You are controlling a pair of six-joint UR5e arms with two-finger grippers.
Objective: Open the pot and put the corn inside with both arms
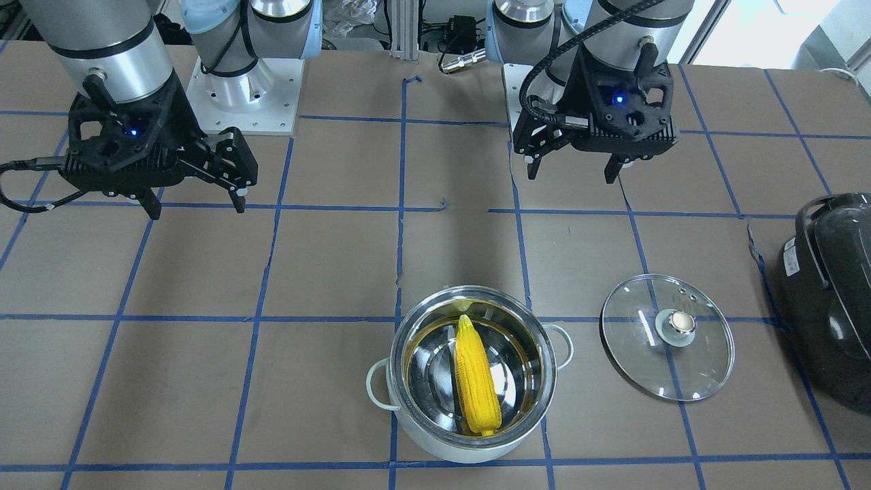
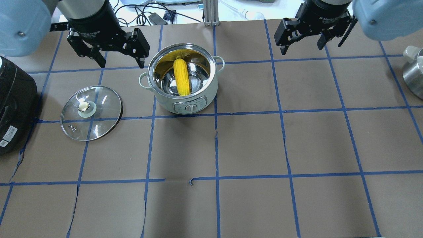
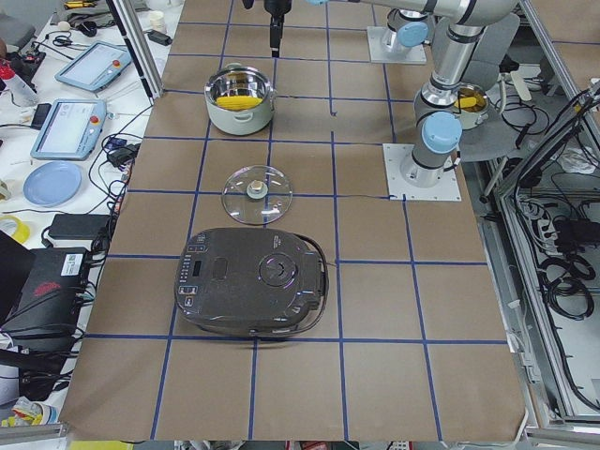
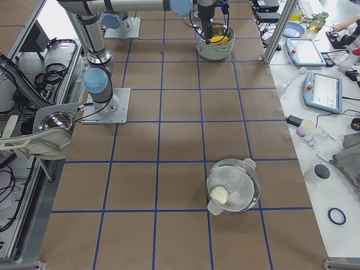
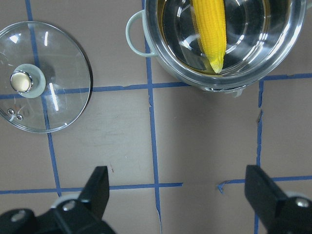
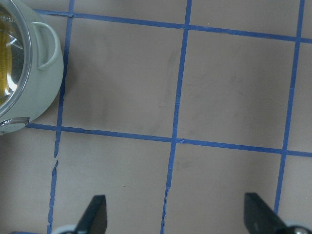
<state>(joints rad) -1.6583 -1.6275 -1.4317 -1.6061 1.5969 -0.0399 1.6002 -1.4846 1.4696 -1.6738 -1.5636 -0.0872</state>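
The pot point(image 1: 442, 450) stands open on the table, and the yellow corn point(image 1: 476, 378) lies inside it, leaning on the steel wall. In the overhead view the pot point(image 2: 165, 99) holds the corn point(image 2: 181, 76). The glass lid point(image 2: 100, 114) lies flat on the table to the pot's left, knob up. My left gripper point(image 2: 121, 64) is open and empty, above the table between lid and pot. My right gripper point(image 2: 301, 49) is open and empty, well to the pot's right. The left wrist view shows the corn point(image 5: 210, 29) and the lid point(image 5: 53, 102).
A dark grey rounded appliance point(image 2: 13, 105) stands at the table's left end, close to the lid. A steel vessel point(image 2: 413, 72) stands at the right edge.
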